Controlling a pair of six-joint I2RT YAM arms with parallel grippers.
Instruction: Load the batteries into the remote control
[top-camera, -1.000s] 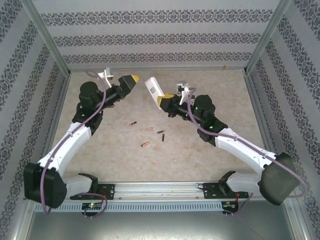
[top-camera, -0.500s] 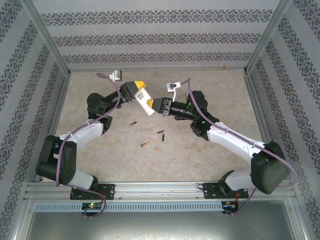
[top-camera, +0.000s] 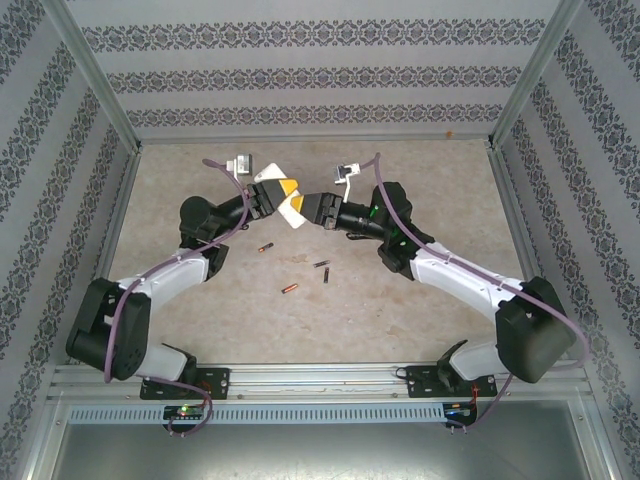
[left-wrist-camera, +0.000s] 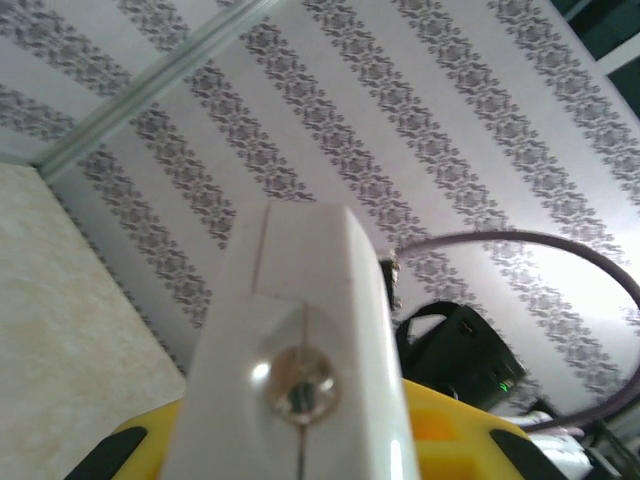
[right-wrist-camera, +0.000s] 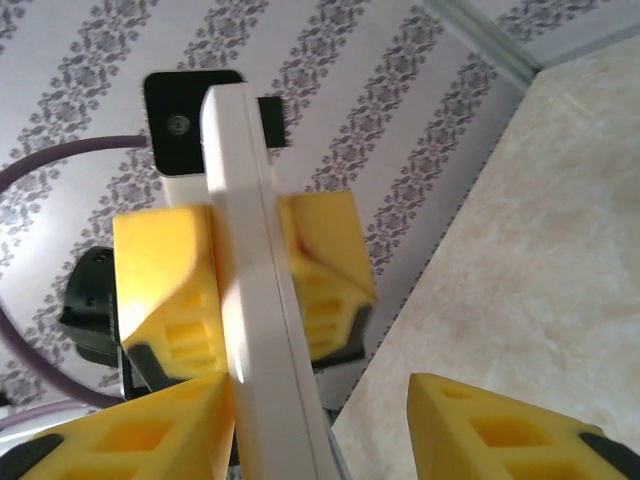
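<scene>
The white remote control (top-camera: 294, 213) is held off the table between the two arms at the back centre. My left gripper (top-camera: 283, 193) is shut on it; in the right wrist view its yellow fingers (right-wrist-camera: 160, 290) press both sides of the remote (right-wrist-camera: 235, 180). My right gripper (top-camera: 308, 207) stands open at the remote's other end, one finger (right-wrist-camera: 130, 430) against it and the other well apart. In the left wrist view the remote's end (left-wrist-camera: 300, 300) rises between my left gripper's (left-wrist-camera: 290, 450) fingers. Several batteries lie on the table: one orange-gold (top-camera: 265, 246), another (top-camera: 290, 289), two dark (top-camera: 323, 270).
Patterned walls with metal frame posts (top-camera: 100, 90) enclose the beige table (top-camera: 450, 200) on three sides. Purple cables (top-camera: 225, 165) loop over both wrists. A metal rail (top-camera: 320, 380) runs along the near edge between the arm bases.
The right arm brought the remote leftward to the left gripper, which moved in and shut on it. The right gripper has opened off the remote. The batteries have not moved.
</scene>
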